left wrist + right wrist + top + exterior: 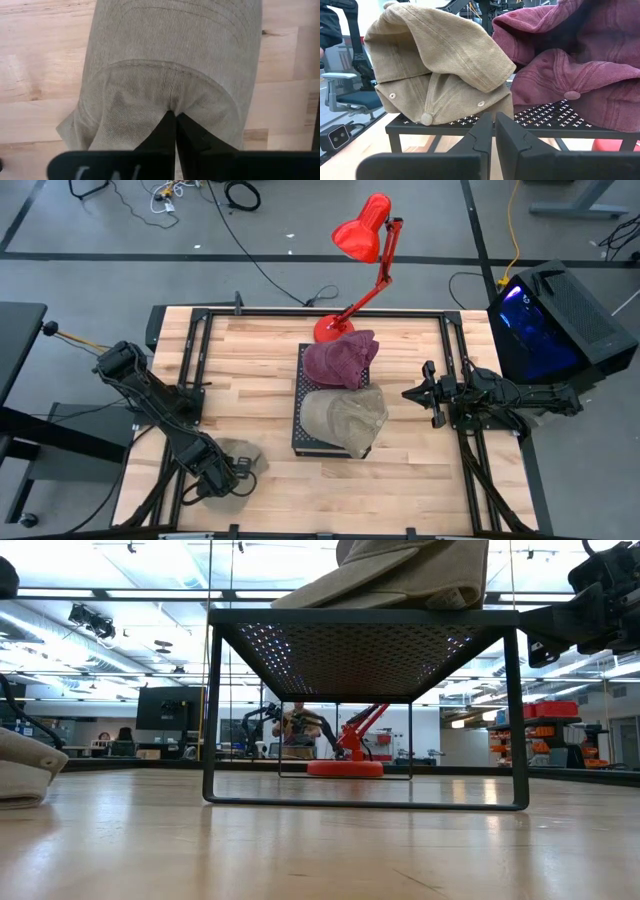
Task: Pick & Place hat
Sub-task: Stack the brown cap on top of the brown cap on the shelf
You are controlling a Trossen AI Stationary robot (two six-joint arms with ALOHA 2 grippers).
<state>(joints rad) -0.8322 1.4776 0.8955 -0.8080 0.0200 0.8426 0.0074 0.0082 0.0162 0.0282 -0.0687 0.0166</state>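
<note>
Three hats show. A grey-khaki hat (pixel 242 456) (pixel 175 60) lies on the wooden table near its near-left corner, its underside on the wood (pixel 20 775). My left gripper (pixel 218 472) (pixel 175 116) is shut on it. A maroon hat (pixel 340 360) (pixel 580 60) and a tan hat (pixel 345 418) (pixel 435 55) rest on top of a black mesh rack (pixel 300 385) (pixel 360 615). My right gripper (pixel 410 393) (pixel 494 116) is shut and hovers level, right of the rack, pointing at it. My left gripper pinches the grey-khaki hat's crown cloth just behind the brim seam (pixel 172 102), between its two fingertips, coming from above. The cloth puckers toward the tips. The hat lies on the table.
A red desk lamp (pixel 365 240) stands with its base (pixel 330 330) at the far edge behind the rack. A black computer case (pixel 555 320) sits off the table's right side. Bare wood lies in front of the rack and to its left.
</note>
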